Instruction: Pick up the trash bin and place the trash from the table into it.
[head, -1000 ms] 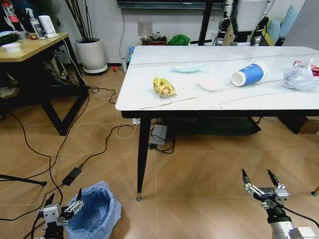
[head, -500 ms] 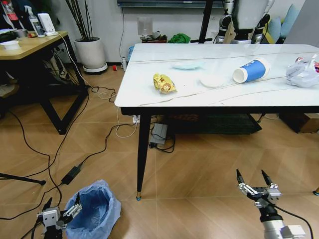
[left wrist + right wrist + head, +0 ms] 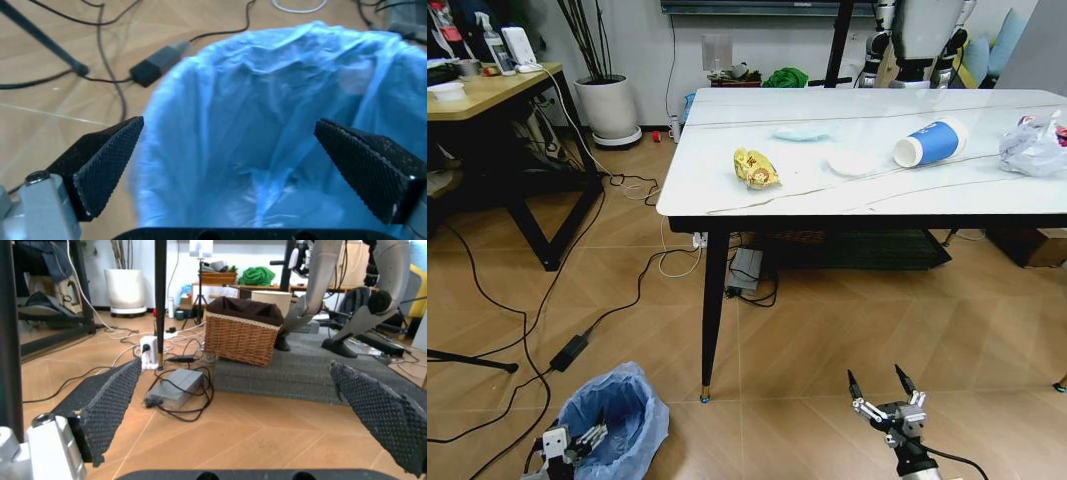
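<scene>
The trash bin (image 3: 617, 415), lined with a frilly light-blue bag, stands on the floor left of the table's (image 3: 867, 195) near leg. My left gripper (image 3: 577, 442) is open at the bin's near-left rim. In the left wrist view the left gripper (image 3: 228, 121) has one finger (image 3: 100, 160) outside the bag (image 3: 280, 115) and the other over the opening. My right gripper (image 3: 874, 378) hangs open and empty above bare floor. Trash lies on the table: a yellow packet (image 3: 755, 168), a white lid (image 3: 852, 163), a blue-and-white cup (image 3: 930, 143) on its side, clear film (image 3: 802, 131) and a crumpled wrapper (image 3: 1030, 145).
Cables (image 3: 557, 300) and a power brick (image 3: 570, 352) cross the floor left of the bin. A wooden desk (image 3: 487, 95) and a white planter (image 3: 609, 110) stand at the back left. Under the table sit a wicker basket (image 3: 243, 335) and a power strip (image 3: 175, 385).
My left gripper has dropped lower and moved in over the bin's rim. My right gripper has moved left and sunk lower. The view itself shifted a little.
</scene>
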`<state>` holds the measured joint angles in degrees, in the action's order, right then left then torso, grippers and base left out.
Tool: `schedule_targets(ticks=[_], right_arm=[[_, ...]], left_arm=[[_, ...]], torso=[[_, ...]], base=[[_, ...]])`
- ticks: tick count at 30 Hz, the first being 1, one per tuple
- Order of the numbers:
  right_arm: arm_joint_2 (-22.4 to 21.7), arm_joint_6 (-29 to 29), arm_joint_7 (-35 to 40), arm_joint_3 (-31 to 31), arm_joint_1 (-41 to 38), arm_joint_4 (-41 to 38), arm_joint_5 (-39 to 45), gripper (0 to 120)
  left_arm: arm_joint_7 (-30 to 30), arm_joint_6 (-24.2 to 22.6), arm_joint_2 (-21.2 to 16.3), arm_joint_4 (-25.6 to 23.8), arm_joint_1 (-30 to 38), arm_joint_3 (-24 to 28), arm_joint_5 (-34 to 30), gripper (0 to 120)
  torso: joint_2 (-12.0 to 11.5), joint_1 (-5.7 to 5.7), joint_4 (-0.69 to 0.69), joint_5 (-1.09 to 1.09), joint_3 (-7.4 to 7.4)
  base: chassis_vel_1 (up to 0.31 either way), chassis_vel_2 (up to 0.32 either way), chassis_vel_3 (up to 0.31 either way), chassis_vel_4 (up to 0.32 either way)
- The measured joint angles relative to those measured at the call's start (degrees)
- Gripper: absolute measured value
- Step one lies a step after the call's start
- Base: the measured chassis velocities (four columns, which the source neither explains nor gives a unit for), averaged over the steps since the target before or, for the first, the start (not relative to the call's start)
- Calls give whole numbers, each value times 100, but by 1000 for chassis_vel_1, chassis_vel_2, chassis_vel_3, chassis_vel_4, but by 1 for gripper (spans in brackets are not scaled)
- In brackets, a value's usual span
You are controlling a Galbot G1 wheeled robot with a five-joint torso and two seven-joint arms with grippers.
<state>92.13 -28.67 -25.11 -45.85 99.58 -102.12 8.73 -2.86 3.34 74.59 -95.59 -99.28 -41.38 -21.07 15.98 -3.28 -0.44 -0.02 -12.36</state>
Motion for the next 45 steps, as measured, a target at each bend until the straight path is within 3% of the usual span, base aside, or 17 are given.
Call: schedule_targets(ticks=[7, 15, 19, 26, 28, 32, 35, 40, 43, 45], right_arm=[[24, -27, -2, -121, 29, 12, 72, 100], [11, -34, -6, -67, 60, -34, 65, 100], [9, -34, -6, -97, 68, -42, 66, 100], [7, -35, -6, -138, 58, -26, 73, 100], [6, -34, -6, -131, 56, -19, 72, 100], [4, -27, -6, -112, 44, -12, 69, 100], [3, -10, -5, -104, 19, -12, 68, 100], [2, 5, -3, -98, 7, -14, 68, 100], [2, 12, 0, -93, -3, -14, 66, 100], [2, 14, 0, -89, -4, -14, 65, 100]], left_arm=[[-177, -60, -101, -202, -208, -264, 126, 100], [-110, -42, 4, 380, 288, -165, 149, 100], [-77, -47, 38, 440, 347, -142, 137, 98], [-60, -50, 65, 524, 368, -139, 135, 80], [-60, -48, 57, 545, 356, -158, 119, 69], [-60, -64, 16, 546, 324, -184, 99, 60], [-61, -90, -9, 548, 308, -214, 96, 43], [-58, -101, -27, 551, 275, -228, 87, 30], [-51, -120, -36, 548, 257, -240, 61, 15], [-50, -126, -36, 547, 254, -243, 50, 14]], torso=[[10, -3, -1, 4, -6], [18, -7, -2, -1, -12], [20, -8, -2, 3, -14], [24, -8, -1, 1, -16], [25, -9, -1, 2, -17], [26, -9, -1, 3, -17], [27, -9, -2, 2, -18], [28, -10, -1, 2, -19], [29, -10, -1, 2, -19], [30, -10, -1, 2, -19]], base=[[0, 0, 0, 0], [0, 0, 0, 0], [0, 0, 0, 0], [0, 0, 0, 0], [0, 0, 0, 0], [0, 0, 0, 0], [0, 0, 0, 0], [0, 0, 0, 0], [0, 0, 0, 0], [0, 0, 0, 0]])
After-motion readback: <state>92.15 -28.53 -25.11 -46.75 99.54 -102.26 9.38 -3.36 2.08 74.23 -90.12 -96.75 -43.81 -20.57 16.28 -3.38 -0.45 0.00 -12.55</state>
